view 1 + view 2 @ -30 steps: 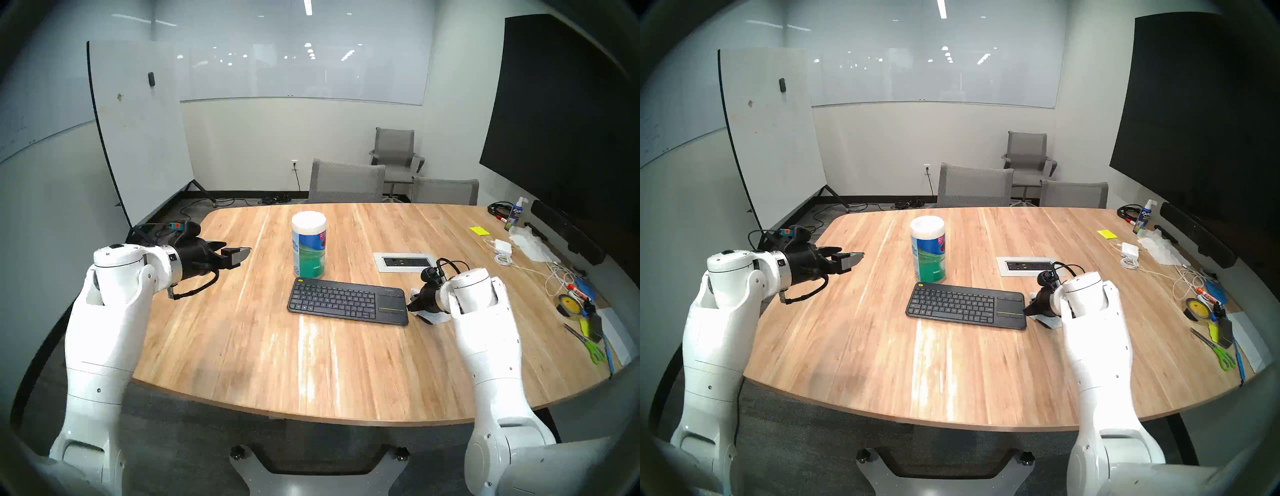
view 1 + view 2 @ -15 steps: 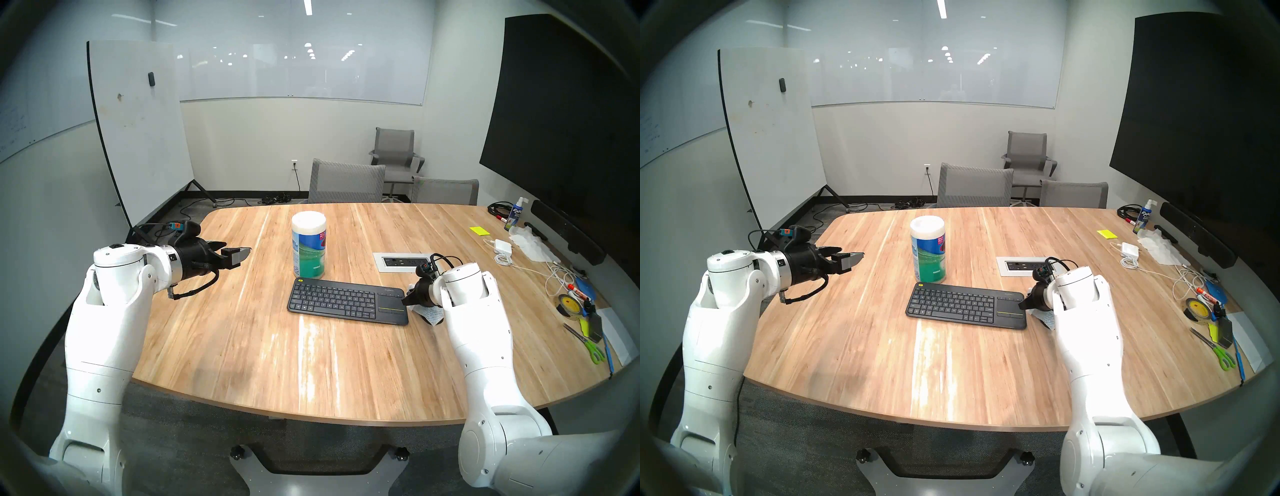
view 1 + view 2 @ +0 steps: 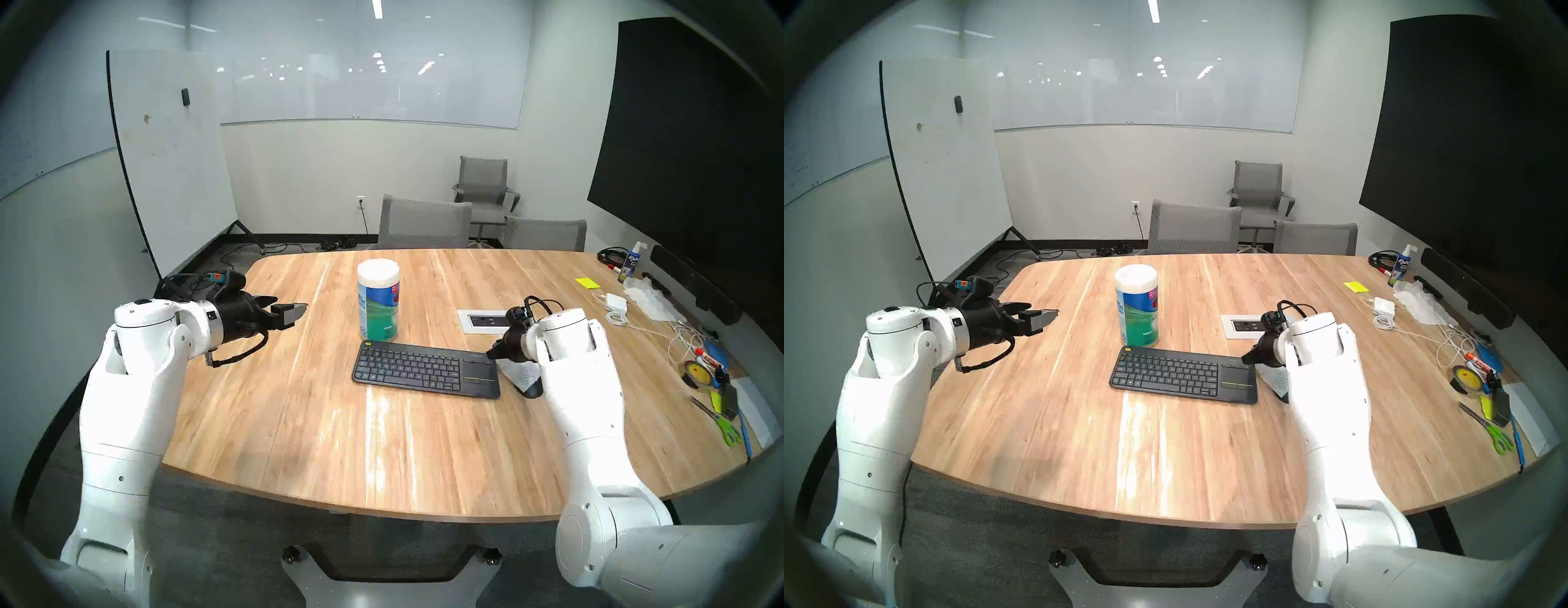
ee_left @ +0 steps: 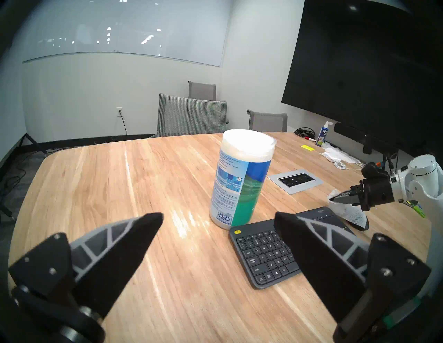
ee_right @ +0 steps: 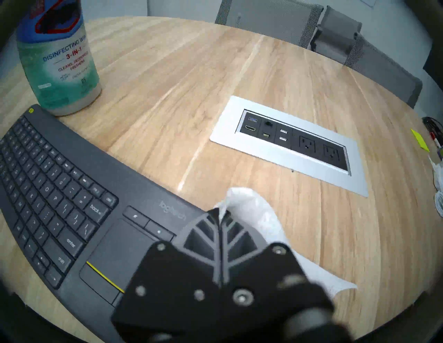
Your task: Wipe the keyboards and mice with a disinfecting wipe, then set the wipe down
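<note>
Right arm has lifted and slid toward the keyboard's touchpad end since a second ago, taking the wipe up with it; left arm unchanged.

Right claw [image 4: 334, 198] is clamped tight on the disinfecting wipe [image 4: 347, 210], pointing down and forward over the right edge of the keyboard [image 3: 424, 370]. Wipe hangs off the tips, its lower part draped over the mouse [image 3: 533, 389]. Only a dark sliver of the mouse shows under the sheet in both the head view and the left wrist view; can't tell if the wipe is pressing on it or just resting. In the right wrist view the claw body blocks the mouse entirely and covers the touchpad's near corner; wipe is bunched white at the tips.

Left claw [image 4: 218, 216] spread wide, empty, held above the tabletop [image 3: 297, 424] left of the wipes canister [image 3: 378, 305], aimed slightly down toward the middle. Its right finger [image 4: 318, 258] cuts off part of the keyboard.

Keyboard lies flat mid-tabletop, canister standing upright just behind its left corner. Right-side clutter (cables, tape, scissors) is too small to sort out.
</note>
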### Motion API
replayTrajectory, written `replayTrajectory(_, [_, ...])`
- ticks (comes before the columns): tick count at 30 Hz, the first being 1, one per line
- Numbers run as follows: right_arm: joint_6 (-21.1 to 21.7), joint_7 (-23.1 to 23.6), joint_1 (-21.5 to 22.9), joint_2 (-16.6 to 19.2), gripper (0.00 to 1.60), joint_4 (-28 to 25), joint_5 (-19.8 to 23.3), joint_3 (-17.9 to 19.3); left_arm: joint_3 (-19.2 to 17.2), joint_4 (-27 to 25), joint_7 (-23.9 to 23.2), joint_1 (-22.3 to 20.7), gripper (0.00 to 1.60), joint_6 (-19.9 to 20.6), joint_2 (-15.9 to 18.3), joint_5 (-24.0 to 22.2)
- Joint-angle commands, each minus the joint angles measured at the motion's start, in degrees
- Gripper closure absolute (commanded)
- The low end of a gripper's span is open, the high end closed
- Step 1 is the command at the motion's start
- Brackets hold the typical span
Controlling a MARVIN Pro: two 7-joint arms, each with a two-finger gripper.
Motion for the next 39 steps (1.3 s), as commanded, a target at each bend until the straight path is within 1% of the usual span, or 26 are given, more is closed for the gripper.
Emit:
replayTrajectory(1, [1.02,0.55,0.40,-1.59,1.60,-3.32,0.27,-0.96,-0.17,-1.36,0.06,-0.73,0.00,-0.21,-0.10,-0.12])
replayTrajectory(9, [2.44,0.81,-1.01,-2.58,1.60,-5.35,0.16,-2.04,-0.17,-1.39,0.08,-0.72,0.00,-0.20,-0.11,-0.12])
replayTrajectory(17, [3.91,1.68,-3.74,-3.05,1.60,-8.74,-0.11,-3.25,-0.18,-1.40,0.09,-0.71,0.00,-0.19,-0.12,-0.12])
replayTrajectory(23, [4.49,2.54,-5.10,-2.68,1.60,-10.59,-0.03,-3.59,-0.18,-1.40,0.10,-0.71,0.00,-0.19,-0.12,-0.12])
replayTrajectory(29, [5.55,5.41,-7.42,-1.31,1.60,-15.48,0.42,-3.59,-0.16,-1.36,0.06,-0.73,0.00,-0.21,-0.10,-0.13])
replayTrajectory(32, [5.39,5.97,-7.66,-0.47,1.60,-16.63,0.61,-2.93,-0.16,-1.35,0.05,-0.74,0.00,-0.21,-0.09,-0.13])
replayTrajectory(35, [5.30,5.52,-6.65,0.24,1.60,-15.94,0.62,-1.77,-0.15,-1.33,0.04,-0.74,0.00,-0.22,-0.08,-0.13])
replayTrajectory(37, [4.74,4.49,-4.74,1.02,1.60,-13.47,0.38,-0.34,-0.14,-1.30,0.02,-0.75,0.00,-0.23,-0.07,-0.13])
replayTrajectory(39, [4.50,4.28,-4.12,1.31,1.60,-12.66,0.36,0.06,-0.14,-1.29,0.01,-0.76,0.00,-0.23,-0.07,-0.13])
